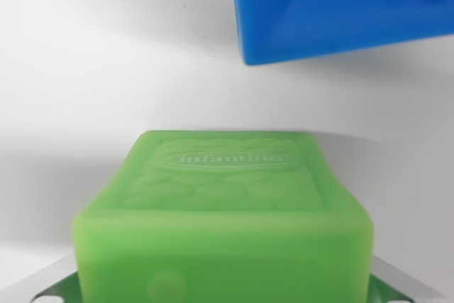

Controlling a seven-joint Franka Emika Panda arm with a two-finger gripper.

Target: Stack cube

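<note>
while filling the lower middle of the wrist view, soft green rubbery cube (223, 218) sits close under the camera, top face up, raised oval with the word "infantino" embossed on it above a faint scale-like relief. front face blurred, a round bump low on it. at the bottom corners, on either side of the green cube, pale metallic parts of the hand (223, 292), one at the wrist view's left and one at the wrist view's right, each right against a side of the cube; fingertips themselves hidden behind it. looks pinched on the green cube, pads pressed to its flanks, though actual contact out of sight.

further off, at the upper part of the wrist view's right, glossy blue soft cube (340, 5), cut off by the top and right edges, turned at a slant to the frame, rounded knobs on its top right area. apart from the green cube, white surface visible between the two. resting on plain white desk (106, 69), soft shadow beneath its lower edge.

whether the green cube touches the desk or hangs above it: cannot tell. not stacked on the blue one.
</note>
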